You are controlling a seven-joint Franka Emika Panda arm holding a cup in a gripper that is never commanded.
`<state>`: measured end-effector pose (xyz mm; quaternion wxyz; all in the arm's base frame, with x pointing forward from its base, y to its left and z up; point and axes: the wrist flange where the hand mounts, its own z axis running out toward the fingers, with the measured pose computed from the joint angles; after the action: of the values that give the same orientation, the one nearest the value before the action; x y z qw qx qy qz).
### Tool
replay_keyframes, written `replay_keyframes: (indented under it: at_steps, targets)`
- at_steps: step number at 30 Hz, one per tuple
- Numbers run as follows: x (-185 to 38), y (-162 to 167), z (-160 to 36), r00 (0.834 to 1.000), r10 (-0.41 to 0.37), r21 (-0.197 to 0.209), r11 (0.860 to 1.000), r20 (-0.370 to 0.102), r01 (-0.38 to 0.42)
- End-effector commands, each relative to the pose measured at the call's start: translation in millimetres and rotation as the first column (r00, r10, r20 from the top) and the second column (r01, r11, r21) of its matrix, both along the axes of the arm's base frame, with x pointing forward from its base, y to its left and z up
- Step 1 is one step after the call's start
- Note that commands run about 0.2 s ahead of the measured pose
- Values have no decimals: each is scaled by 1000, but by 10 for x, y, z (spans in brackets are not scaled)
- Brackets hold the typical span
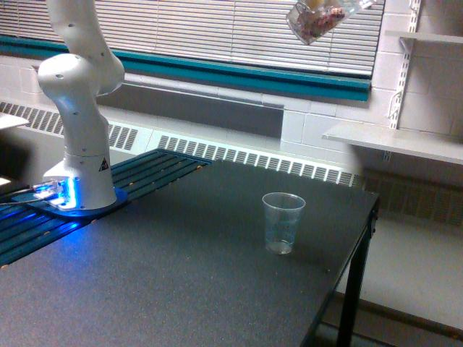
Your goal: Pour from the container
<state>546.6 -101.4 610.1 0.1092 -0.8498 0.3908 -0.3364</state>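
One small clear container hangs at the very top of the exterior view, tilted, with reddish-brown bits showing through its wall; it sits high above the table, up against the window blinds; the pincer is cut off by the top edge, so I cannot tell how it is set nor how it meets the container; far below, slightly toward the view's left, a taller clear drinking cup stands upright on the dark tabletop; the arm's white base stands at the view's left.
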Motion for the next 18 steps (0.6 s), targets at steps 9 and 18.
replay_keyframes:
  at_steps: [9, 18]
  targets:
    - [-30, 104, 155, 999, 26, -37, 999, 24, -25]
    - [-113, 330, -34, 995, 101, -44, 994, 1, -101]
